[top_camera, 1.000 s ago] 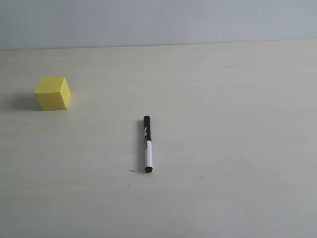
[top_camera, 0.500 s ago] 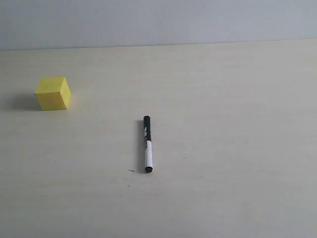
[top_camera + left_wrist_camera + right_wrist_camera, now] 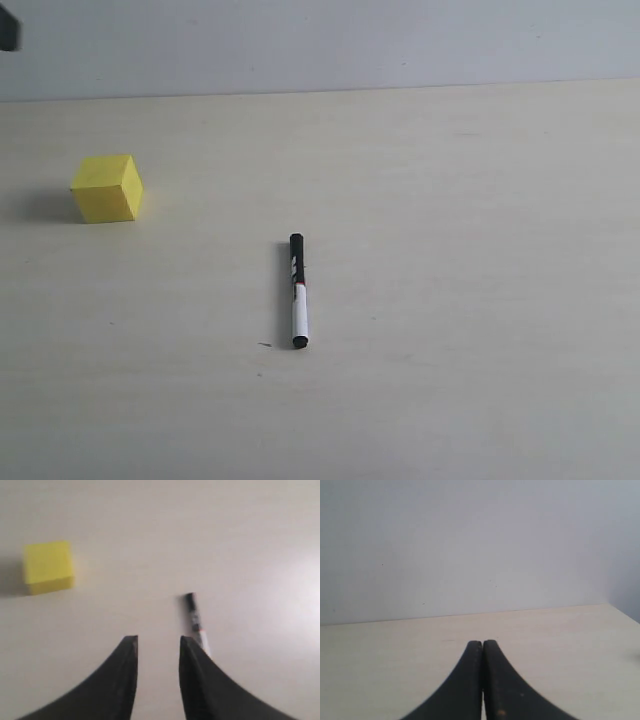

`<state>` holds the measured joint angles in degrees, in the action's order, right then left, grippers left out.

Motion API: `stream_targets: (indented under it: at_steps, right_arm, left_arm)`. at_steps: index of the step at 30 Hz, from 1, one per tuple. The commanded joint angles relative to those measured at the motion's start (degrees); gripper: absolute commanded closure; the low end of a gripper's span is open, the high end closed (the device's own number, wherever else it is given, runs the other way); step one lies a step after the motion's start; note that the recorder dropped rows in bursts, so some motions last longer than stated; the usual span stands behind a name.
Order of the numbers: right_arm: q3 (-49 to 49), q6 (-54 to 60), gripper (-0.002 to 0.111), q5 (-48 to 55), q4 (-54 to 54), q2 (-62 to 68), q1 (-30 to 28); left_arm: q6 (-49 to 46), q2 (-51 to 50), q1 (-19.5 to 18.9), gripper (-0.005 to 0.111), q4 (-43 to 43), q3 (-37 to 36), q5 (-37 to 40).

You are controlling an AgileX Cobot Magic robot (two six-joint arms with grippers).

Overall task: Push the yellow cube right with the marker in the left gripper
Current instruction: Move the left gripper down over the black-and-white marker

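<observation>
Black-capped marker (image 3: 196,622) near parted left gripper (image 3: 158,639), unheld.

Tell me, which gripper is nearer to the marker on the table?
Left. The left gripper hangs open over the table, the marker lying just past its fingertips. The right gripper is shut and faces the wall; the marker does not show in its view.
</observation>
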<state>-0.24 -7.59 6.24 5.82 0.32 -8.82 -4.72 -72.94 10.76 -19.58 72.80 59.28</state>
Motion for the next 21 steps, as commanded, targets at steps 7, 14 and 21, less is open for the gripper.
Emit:
stream_targets:
  at_steps: [7, 14, 21]
  right_arm:
    - [0.24, -0.2, 0.108, -0.09, 0.21, -0.32, -0.17]
    - [0.24, -0.2, 0.108, -0.09, 0.21, -0.32, -0.17]
    - [0.24, -0.2, 0.108, -0.09, 0.21, -0.32, -0.17]
  left_arm:
    - [-8.37, -18.18, 14.0, 0.075, -8.47, 0.13, -11.1]
    - [-1.8, -26.91, 14.93, 0.075, -13.56, 0.69, -9.45]
    - [19.36, -29.96, 23.31, 0.075, 7.85, 8.93, -8.16]
